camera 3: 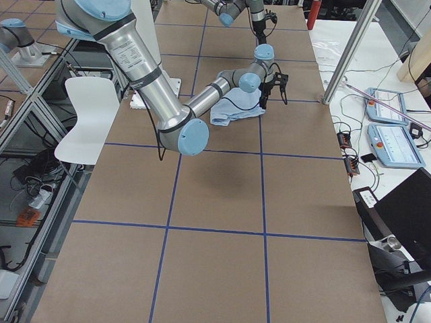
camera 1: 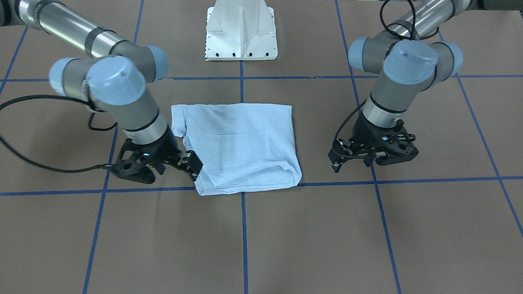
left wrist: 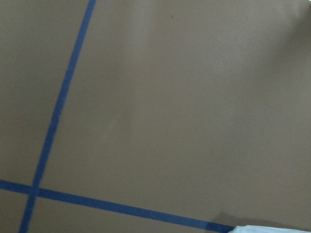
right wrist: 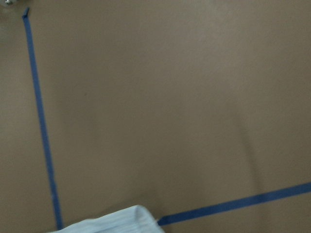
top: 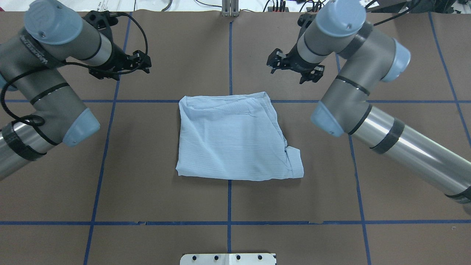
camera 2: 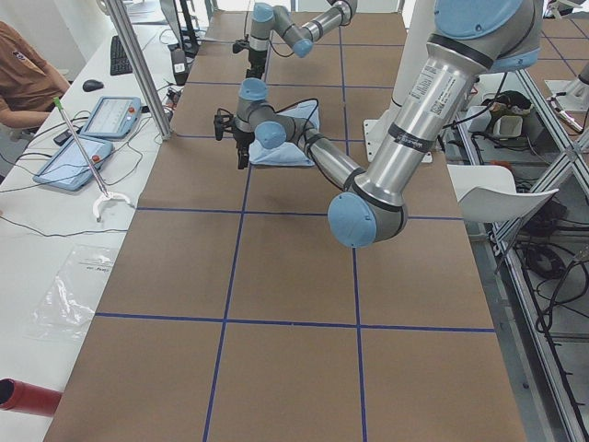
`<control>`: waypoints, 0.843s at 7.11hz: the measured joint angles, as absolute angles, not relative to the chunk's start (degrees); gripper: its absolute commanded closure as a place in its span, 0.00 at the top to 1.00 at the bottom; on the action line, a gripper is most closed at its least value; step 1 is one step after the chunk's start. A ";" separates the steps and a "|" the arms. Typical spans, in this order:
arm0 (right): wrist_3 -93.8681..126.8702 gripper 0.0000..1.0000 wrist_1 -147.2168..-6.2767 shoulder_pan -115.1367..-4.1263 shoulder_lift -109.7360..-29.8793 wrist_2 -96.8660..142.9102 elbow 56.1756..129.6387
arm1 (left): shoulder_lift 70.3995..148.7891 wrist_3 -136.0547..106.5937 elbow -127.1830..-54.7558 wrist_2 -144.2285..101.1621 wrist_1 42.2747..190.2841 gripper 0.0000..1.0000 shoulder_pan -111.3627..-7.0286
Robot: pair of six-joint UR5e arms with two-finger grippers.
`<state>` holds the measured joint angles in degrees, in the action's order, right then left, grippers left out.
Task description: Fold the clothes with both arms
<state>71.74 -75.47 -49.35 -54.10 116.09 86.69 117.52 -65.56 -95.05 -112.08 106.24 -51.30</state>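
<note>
The shirt [top: 235, 140] lies folded into a rough square in the middle of the table [top: 165, 165], flat on the brown covering and across the centre blue tape line [top: 229, 198], with a small flap of cloth sticking out at the corner nearest the robot on its right side. Its far edge lies along a crosswise tape line. The right gripper [camera 1: 163, 167] hangs just beside the shirt's far right corner, pointed down at the table and tilted, its two fingers spread wide and holding nothing. In the front-facing view one finger [camera 1: 192, 163] overlaps the shirt's edge, but whether it touches the cloth cannot be told. The right wrist camera shows only a rounded corner of the folded shirt at its lower edge. The left gripper [camera 1: 369, 159] is on the other side, well apart from the shirt, also aimed downward with its fingers wide apart and empty. The left wrist camera catches just a sliver of cloth in its bottom right corner. The right arm [top: 353, 62] comes in from the robot's side with its silver forearm rising to a bent wrist, and the left arm [top: 44, 84] mirrors it, a black cable looping round its joints. The white pedestal base [camera 1: 241, 32] stands between them at the robot's edge of the table.
</note>
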 measured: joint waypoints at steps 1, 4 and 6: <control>62.30 1.00 -75.54 -53.78 -57.71 118.20 86.85 | 114.49 -59.83 -96.27 -112.75 106.36 0.99 -53.91; 37.97 1.00 -75.52 -66.05 -68.29 126.13 86.88 | 105.12 -37.56 -99.34 -117.71 105.64 0.99 -66.08; 23.80 1.00 -75.57 -74.04 -74.83 131.35 86.71 | 99.76 -17.87 -98.98 -120.53 104.29 0.99 -76.05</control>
<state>23.80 -75.57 -74.04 -74.83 131.35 86.71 99.76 -17.87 -98.98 -120.53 104.29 -76.05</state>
